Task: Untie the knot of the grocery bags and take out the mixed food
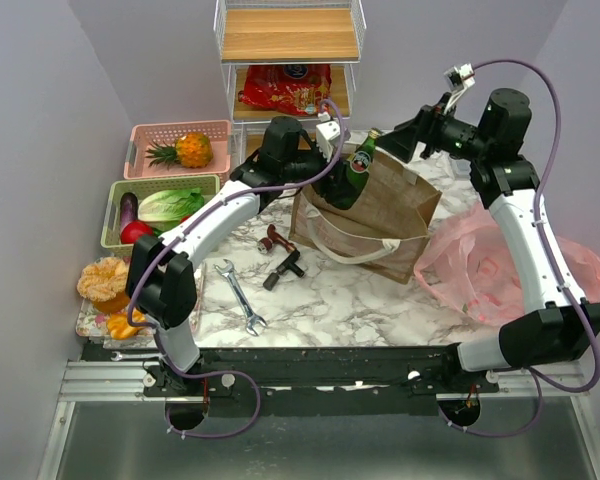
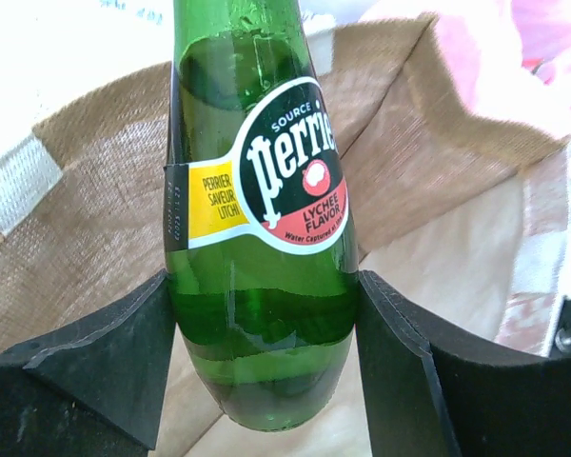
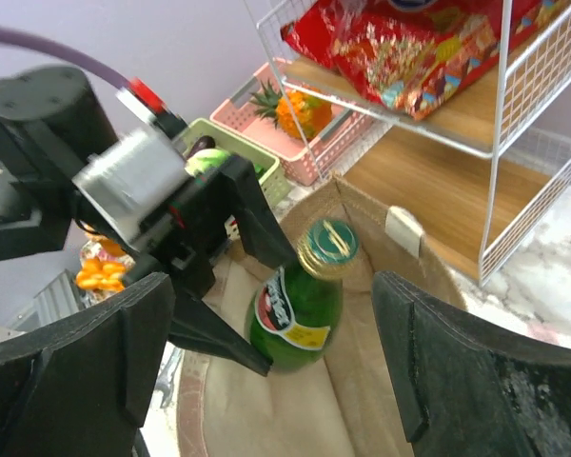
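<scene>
The brown fabric bag (image 1: 365, 215) stands open on the marble table. My left gripper (image 1: 342, 172) reaches into its mouth and is shut on the lower body of a green Perrier bottle (image 1: 361, 163), held upright inside the bag; in the left wrist view the black fingers (image 2: 109, 367) press both sides of the bottle (image 2: 266, 238). My right gripper (image 1: 397, 140) hovers open and empty over the bag's far rim, looking down on the bottle (image 3: 300, 305). The pink plastic bag (image 1: 475, 265) lies slack at the right, partly behind the right arm. No knot shows on it.
A green basket (image 1: 114, 200) holds lettuce, eggplant and a red vegetable. A pink basket (image 1: 145, 132) holds a pineapple. A bun (image 1: 102, 278) and orange pieces (image 1: 120, 325) sit at the left. A red snack packet (image 1: 285, 88) lies on the wire shelf. Wrenches (image 1: 242, 295) lie near the bag.
</scene>
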Controlling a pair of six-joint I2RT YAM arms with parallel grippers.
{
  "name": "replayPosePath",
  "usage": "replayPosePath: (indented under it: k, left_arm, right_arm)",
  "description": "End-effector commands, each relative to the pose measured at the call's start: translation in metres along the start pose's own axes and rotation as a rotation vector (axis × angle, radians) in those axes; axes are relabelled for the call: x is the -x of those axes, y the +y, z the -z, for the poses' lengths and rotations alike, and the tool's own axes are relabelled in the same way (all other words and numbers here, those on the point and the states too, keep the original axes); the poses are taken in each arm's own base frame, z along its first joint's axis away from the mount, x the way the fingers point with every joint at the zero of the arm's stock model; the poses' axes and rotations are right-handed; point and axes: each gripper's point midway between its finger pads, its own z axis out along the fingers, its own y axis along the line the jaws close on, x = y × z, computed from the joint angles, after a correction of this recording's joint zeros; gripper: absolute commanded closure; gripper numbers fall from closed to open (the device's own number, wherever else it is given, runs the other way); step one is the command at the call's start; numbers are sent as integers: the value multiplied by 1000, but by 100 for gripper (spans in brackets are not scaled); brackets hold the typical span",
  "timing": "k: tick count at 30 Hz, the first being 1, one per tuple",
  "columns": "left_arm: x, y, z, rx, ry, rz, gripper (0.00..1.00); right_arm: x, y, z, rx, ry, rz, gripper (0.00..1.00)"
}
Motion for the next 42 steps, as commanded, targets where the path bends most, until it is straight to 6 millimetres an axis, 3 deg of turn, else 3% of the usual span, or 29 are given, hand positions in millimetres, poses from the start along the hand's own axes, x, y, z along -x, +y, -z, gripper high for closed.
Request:
replayPosePath:
  k: [1, 6, 11, 14, 31, 33, 35, 36, 37, 39, 41, 42]
  left_arm:
    - [111, -45, 30, -93, -286, -122, 100]
    - [122, -52, 35, -113, -318, -121, 100]
    - [127, -55, 35, -125, -333, -97, 100]
    - [131, -57, 37, -129, -345, -98, 100]
    - [161, -72, 48, -173, -427, -83, 100]
    - [161, -75, 47, -189, -427, -86, 100]
    - [159, -78, 46, -204, -420, -93, 100]
    - [157, -79, 44, -205, -413, -97, 100]
    - [154, -79, 43, -206, -404, -99, 100]
    - [148, -77, 40, -204, -384, -90, 100]
    - [139, -74, 37, -198, -356, -83, 98]
    - [134, -73, 37, -199, -342, -82, 91]
  right_arm:
    - [-21, 0, -4, 46, 15, -67, 8]
    - [-32, -5, -12, 54, 3, -124, 8]
    - [-24, 10, -20, 120, -60, -108, 12]
    - [-32, 16, -27, 151, -43, -126, 12]
    - [-70, 13, -39, 108, -10, -191, 12]
    - [-72, 12, -40, 108, -11, -203, 20]
    - [-74, 14, -40, 125, -9, -209, 39]
    - [-49, 39, -22, 157, -67, -147, 48]
    - [-75, 16, -40, 137, -6, -208, 58]
    - [-75, 16, -41, 145, 0, -193, 80]
    - [-75, 16, -40, 144, 4, -173, 96]
    - [-75, 16, -39, 143, 4, -165, 99]
